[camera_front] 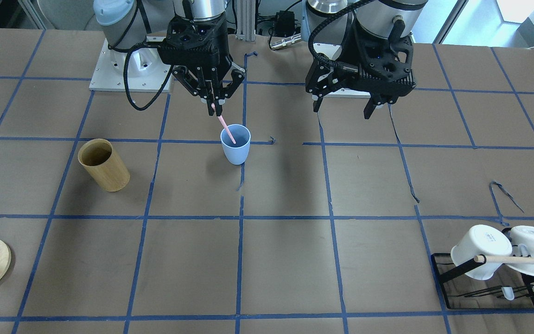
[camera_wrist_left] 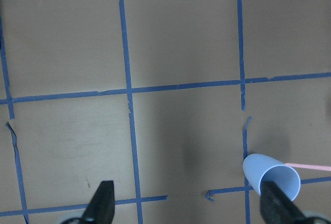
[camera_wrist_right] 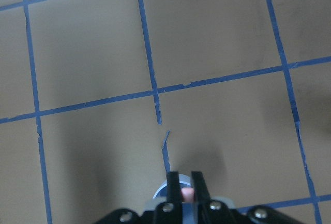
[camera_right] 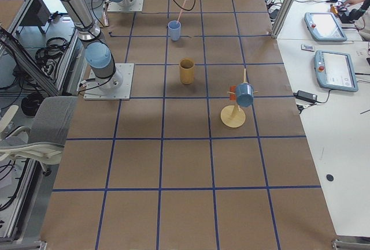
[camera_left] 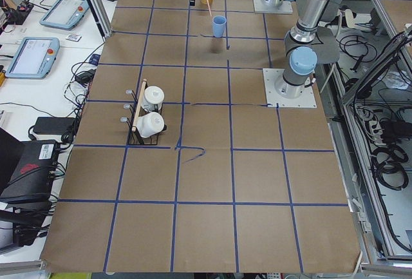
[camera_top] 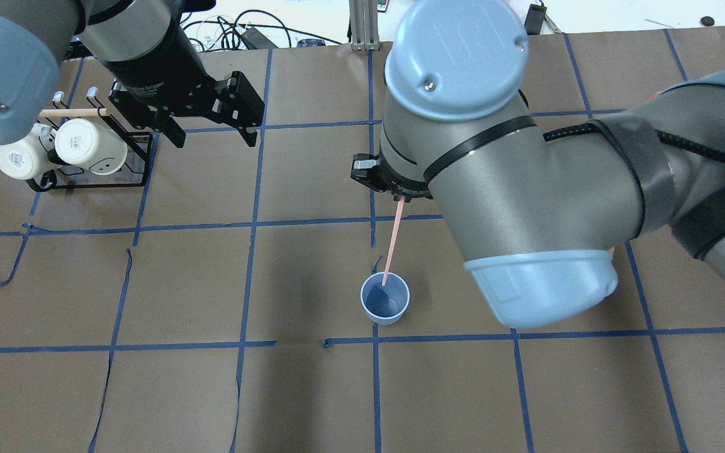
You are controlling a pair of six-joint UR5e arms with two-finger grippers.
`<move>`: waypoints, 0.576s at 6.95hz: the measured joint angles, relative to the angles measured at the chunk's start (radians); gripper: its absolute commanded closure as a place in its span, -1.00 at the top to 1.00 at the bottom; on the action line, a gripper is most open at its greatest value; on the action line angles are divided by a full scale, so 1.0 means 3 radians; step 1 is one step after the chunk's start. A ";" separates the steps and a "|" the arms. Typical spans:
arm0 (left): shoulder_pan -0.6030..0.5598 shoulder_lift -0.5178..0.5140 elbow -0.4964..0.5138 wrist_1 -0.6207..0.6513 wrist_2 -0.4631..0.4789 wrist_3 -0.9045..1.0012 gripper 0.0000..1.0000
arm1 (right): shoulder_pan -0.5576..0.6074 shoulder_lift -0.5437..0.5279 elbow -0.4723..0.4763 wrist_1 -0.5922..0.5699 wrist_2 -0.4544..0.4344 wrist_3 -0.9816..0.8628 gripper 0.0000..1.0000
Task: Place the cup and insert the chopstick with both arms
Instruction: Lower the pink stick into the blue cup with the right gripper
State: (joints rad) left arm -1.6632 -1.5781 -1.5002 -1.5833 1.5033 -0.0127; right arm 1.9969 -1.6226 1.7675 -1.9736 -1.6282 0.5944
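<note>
1 thin pink chopstick (camera_front: 225,126) — tilted, tip just above upright lt-blue cup (camera_front: 237,153).

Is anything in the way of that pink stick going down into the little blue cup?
Nothing visible is. The thin pink chopstick, pinched in the right hand, has its lower tip just above the open mouth of the light blue plastic cup. The left hand hangs open to one side, and the tan wooden cup stands well apart.
</note>
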 measured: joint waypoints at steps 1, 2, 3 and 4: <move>0.0004 0.0004 -0.0005 -0.0004 0.0000 0.0031 1.00 | 0.0014 0.0000 0.0029 -0.0003 -0.0001 0.0025 -1.00; 0.0005 0.0007 -0.0007 -0.0007 0.0000 0.0045 1.00 | 0.0021 0.0005 0.0045 -0.0003 0.0001 0.0034 -1.00; 0.0007 0.0010 -0.0012 -0.0010 0.0000 0.0050 1.00 | 0.0024 0.0021 0.0059 -0.0001 0.0003 0.0037 -0.84; 0.0009 0.0016 -0.0025 -0.0011 0.0001 0.0052 1.00 | 0.0026 0.0034 0.0081 0.0000 0.0005 0.0038 -0.56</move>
State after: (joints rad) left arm -1.6604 -1.5732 -1.5077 -1.5866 1.5037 0.0028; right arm 2.0045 -1.6124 1.7917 -1.9737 -1.6267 0.6057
